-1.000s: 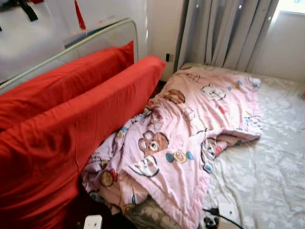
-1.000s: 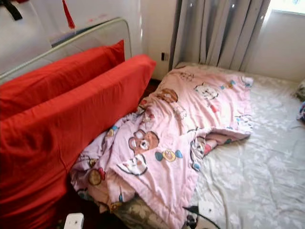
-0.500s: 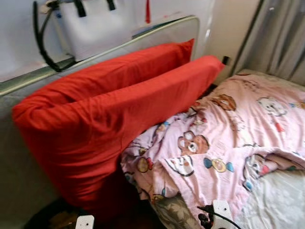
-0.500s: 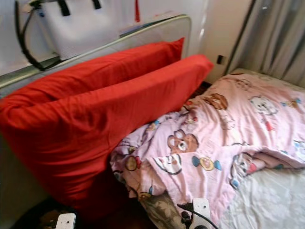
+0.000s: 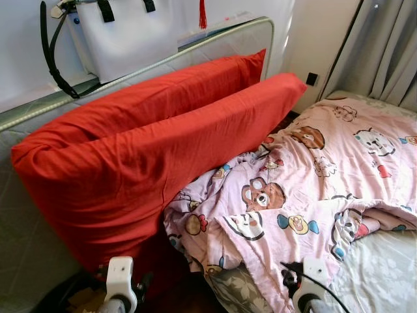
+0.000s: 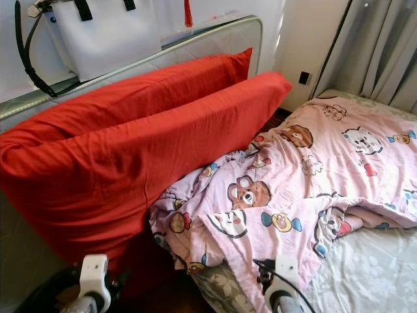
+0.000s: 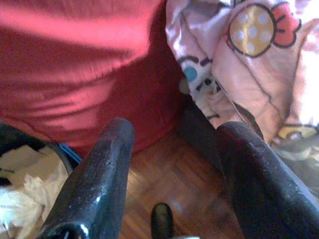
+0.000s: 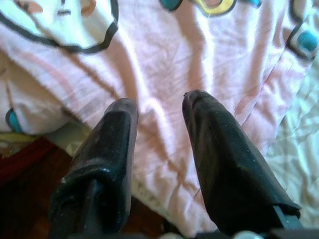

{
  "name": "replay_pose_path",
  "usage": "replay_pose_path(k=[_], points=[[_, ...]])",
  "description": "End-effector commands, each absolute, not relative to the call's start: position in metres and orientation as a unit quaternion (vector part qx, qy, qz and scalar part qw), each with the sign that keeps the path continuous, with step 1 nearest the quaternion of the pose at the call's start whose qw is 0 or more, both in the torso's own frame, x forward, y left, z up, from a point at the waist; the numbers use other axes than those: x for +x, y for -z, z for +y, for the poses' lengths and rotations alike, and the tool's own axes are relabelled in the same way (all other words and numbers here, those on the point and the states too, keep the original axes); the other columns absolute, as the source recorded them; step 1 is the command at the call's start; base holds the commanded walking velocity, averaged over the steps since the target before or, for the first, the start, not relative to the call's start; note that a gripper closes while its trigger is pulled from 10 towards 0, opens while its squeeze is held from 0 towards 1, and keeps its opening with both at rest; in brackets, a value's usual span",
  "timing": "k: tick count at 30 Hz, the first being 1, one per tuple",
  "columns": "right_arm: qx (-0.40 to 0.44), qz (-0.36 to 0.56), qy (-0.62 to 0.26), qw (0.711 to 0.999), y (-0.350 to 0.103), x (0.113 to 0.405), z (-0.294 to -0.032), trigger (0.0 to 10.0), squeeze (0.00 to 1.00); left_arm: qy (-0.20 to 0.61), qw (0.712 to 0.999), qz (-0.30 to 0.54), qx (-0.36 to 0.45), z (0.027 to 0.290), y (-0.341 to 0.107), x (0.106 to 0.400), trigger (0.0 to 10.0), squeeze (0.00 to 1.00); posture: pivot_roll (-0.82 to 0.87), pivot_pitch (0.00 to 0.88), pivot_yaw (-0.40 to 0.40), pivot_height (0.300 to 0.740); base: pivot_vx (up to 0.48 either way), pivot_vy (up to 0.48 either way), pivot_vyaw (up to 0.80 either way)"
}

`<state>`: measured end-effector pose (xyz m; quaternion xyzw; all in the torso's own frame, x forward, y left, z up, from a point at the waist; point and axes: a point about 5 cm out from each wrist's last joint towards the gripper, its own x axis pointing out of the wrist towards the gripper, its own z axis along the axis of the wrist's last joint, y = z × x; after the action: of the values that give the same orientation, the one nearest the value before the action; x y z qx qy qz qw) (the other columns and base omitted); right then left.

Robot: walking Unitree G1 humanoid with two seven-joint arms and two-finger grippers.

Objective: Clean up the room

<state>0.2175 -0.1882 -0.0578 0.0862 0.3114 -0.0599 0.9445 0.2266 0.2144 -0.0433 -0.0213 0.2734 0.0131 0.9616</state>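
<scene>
Against the white wall stands a grey quilted mattress on its side, and a white handbag with black straps [image 5: 124,36] sits on top of it. One long red fabric cushion [image 5: 150,156], folded over on itself, leans on edge against the mattress. A crumpled pink cotton quilt printed with cartoon bears [image 5: 306,189] lies just beside it, touching its lower edge and spread over a pale floral bedsheet [image 5: 378,274]. Grey curtains [image 5: 384,45] hang at the far corner. The left gripper [image 7: 172,149] hovers with its fingers spread apart over brown parquet floor [image 7: 174,184], near the foot of the cushion. The right gripper [image 8: 159,112] hangs over the quilt's near edge, fingers parted and holding nothing.
</scene>
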Motion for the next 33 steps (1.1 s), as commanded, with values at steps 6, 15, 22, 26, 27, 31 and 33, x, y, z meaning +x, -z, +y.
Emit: replay_pose_path(k=[6, 15, 22, 26, 27, 31, 33], points=[[0.077, 0.277, 0.069, 0.955, 0.049, 0.226, -0.198, 10.0, 0.0, -0.022, 0.975, 0.205, 0.087, 0.244, 0.012, 0.248, 10.0, 0.0, 0.02, 0.056, -0.017, 0.74, 0.0, 0.0, 0.0], [0.061, 0.222, 0.049, 0.972, 0.032, 0.243, -0.196, 10.0, 0.0, 0.028, 0.989, 0.098, 0.107, 0.235, -0.022, 0.264, 10.0, 0.0, 0.01, 0.047, -0.022, 0.74, 0.0, 0.0, 0.0], [0.064, 0.194, 0.048, 0.978, 0.024, 0.25, -0.194, 10.0, 0.0, -0.024, 0.998, 0.049, 0.039, 0.231, -0.037, 0.273, 10.0, 0.0, 0.01, 0.026, -0.024, 0.74, 0.0, 0.0, 0.0], [0.061, 0.159, 0.038, 0.985, 0.014, 0.258, -0.193, 10.0, 0.0, -0.019, 0.999, 0.036, 0.028, 0.222, -0.041, 0.277, 10.0, 0.0, 0.01, 0.02, -0.024, 0.74, 0.0, 0.0, 0.0], [0.059, 0.154, 0.034, 0.986, 0.013, 0.259, -0.193, 10.0, 0.0, -0.017, 0.999, 0.035, 0.026, 0.22, -0.041, 0.276, 10.0, 0.0, 0.01, 0.019, -0.024, 0.74, 0.0, 0.0, 0.0], [0.052, 0.125, 0.025, 0.99, 0.004, 0.264, -0.192, 10.0, 0.0, -0.015, 0.999, 0.031, 0.018, 0.218, -0.042, 0.274, 10.0, 0.0, 0.0, 0.016, -0.024, 0.74, 0.0, 0.0, 0.0], [0.051, 0.125, 0.025, 0.991, 0.004, 0.264, -0.192, 10.0, 0.0, -0.016, 0.999, 0.031, 0.015, 0.218, -0.042, 0.274, 10.0, 0.0, 0.0, 0.016, -0.025, 0.74, 0.0, 0.0, 0.0]])
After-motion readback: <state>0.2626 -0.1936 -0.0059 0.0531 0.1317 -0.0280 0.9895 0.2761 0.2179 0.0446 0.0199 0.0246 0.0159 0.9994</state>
